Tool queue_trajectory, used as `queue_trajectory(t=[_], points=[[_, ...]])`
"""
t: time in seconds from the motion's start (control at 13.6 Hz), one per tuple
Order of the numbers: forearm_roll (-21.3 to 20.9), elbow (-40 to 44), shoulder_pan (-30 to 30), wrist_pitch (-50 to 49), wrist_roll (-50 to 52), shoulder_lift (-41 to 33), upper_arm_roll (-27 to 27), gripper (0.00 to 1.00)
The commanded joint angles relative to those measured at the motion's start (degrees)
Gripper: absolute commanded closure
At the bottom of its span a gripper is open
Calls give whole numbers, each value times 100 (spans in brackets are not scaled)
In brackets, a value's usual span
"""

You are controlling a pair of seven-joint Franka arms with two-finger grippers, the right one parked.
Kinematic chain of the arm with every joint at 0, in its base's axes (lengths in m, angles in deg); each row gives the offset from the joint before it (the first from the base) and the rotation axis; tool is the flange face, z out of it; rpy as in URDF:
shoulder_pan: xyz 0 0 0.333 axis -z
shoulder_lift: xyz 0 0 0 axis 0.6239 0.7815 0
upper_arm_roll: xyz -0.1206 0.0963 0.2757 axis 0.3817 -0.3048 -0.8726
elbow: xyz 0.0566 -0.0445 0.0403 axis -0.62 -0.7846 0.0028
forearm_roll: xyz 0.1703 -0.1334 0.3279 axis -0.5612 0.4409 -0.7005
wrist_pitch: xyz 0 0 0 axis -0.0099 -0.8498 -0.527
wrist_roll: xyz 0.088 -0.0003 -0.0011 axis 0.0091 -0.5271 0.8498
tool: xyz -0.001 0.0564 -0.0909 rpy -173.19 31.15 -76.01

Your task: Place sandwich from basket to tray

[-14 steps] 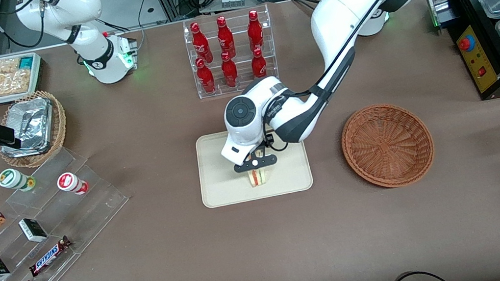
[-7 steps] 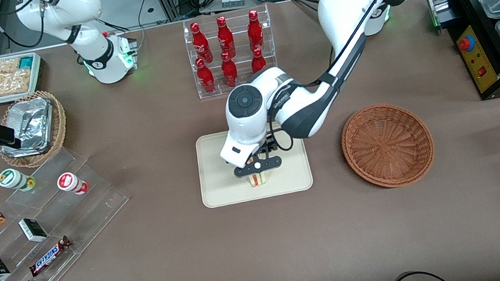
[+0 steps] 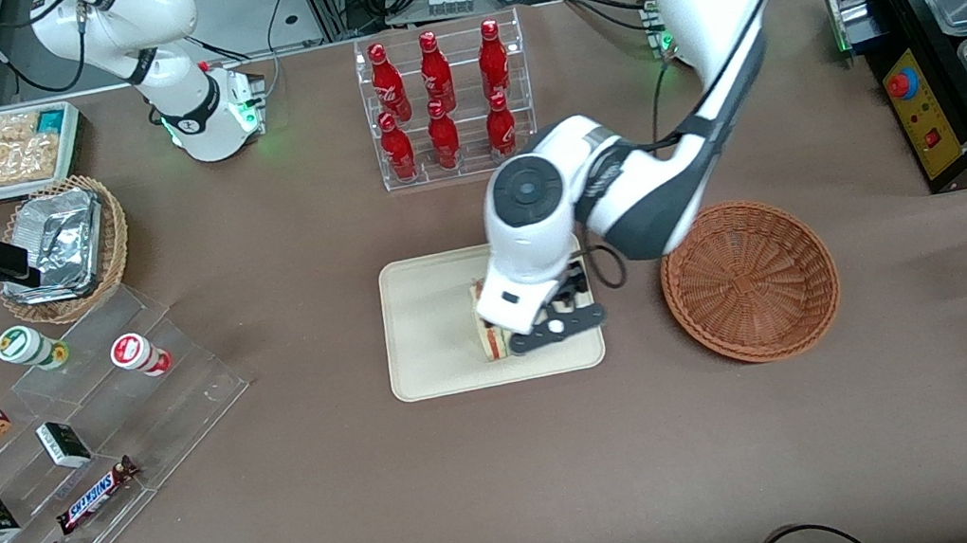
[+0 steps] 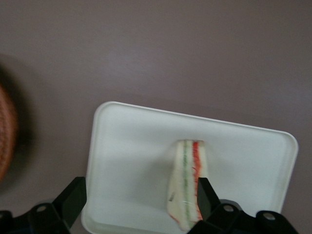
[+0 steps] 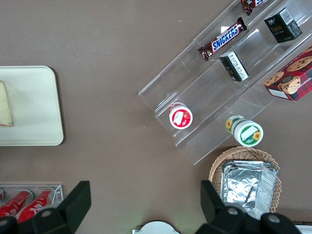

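Sandwich (image 3: 488, 340), one wedge: we log it resting on the tray (image 3: 428, 318), at about the tray's middle, its striped long axis running front to back (red and green layers showing in the wrist view). Jaws of the working arm's gripper (image 4: 139, 195): spread open and holding nothing, one finger just beside the sandwich and the other well apart toward the basket (image 3: 749, 280), so we judge the coming move a plain retreat up and off the tray. Containers: the tray holds only the sandwich; the basket, beside the tray on the brown surface (image 3: 514, 478), holds nothing.
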Motion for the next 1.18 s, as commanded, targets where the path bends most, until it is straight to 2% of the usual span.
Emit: queue_trajectory(t=[0.0,0.44,0.88,1.1], points=[[-15,-462,-400,-407,-469,-474,47,0],[205,-1015,-1446,-682,-1708,-949,64,0],[380,-1508,-2009,-682,-2360,-1432,64,0],[924,-1648,-2360,-813,-3436,-1774,12,0]])
